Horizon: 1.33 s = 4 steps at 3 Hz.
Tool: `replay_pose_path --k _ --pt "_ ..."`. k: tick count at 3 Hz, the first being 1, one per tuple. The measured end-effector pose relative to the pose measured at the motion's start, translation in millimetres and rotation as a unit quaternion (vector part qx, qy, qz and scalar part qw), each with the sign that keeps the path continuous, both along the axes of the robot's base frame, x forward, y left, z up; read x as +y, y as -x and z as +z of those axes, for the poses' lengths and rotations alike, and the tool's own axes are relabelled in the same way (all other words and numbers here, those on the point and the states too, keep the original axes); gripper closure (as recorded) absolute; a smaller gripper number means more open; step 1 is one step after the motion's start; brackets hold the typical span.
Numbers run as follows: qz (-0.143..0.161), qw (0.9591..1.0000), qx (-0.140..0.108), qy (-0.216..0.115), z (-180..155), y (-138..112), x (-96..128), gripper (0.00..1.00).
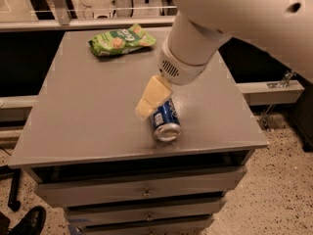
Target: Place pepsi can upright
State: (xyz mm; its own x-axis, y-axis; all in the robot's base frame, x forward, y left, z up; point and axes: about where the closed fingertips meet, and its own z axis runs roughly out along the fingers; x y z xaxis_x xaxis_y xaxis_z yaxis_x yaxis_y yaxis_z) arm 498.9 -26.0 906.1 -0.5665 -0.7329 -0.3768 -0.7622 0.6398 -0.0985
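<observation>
Grey tabletop (pixel 88 111) over a stack of drawers (pixel 146 194) fills most of the view, with speckled floor (pixel 283 190) to the right.

On it the pepsi can (pixel 165 121) lies on its side, not upright, near the front edge and a little right of centre. One silver end faces the camera and the front edge; the blue body runs back and slightly left from there.

The gripper (pixel 149 99), a cream-coloured piece, sits over the can's far left part. It overlaps the can's upper side, but I cannot tell whether it touches it or is just beside or above it. I cannot tell whether the gripper is released, clenched or grasping the can: it shows as one pale block from this angle.

Behind it the white arm (pixel 234 13) comes in from the upper right, its round vented wrist just above the can, and it covers the table's far right part.

A green bag (pixel 121 39) lies flat at the far side of the table, left of the arm and well apart from the can.

A dark shoe (pixel 27 222) shows at the bottom left on the floor.
</observation>
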Motion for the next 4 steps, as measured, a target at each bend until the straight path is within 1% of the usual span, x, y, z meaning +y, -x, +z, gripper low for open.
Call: replay_pose_path --k 1,2,3,4 --pt "-0.066 0.9973 0.023 0.025 -26.5 -3.4 -3.3 0.0" --pt "-0.144 0.9875 0.046 0.044 -48.3 -1.8 -14.6 0.0" --pt "-0.216 0.9733 0.064 0.042 -59.3 -3.7 -18.1 0.0" --pt "-0.253 0.9638 0.077 0.033 -65.1 -10.1 -10.5 0.0"
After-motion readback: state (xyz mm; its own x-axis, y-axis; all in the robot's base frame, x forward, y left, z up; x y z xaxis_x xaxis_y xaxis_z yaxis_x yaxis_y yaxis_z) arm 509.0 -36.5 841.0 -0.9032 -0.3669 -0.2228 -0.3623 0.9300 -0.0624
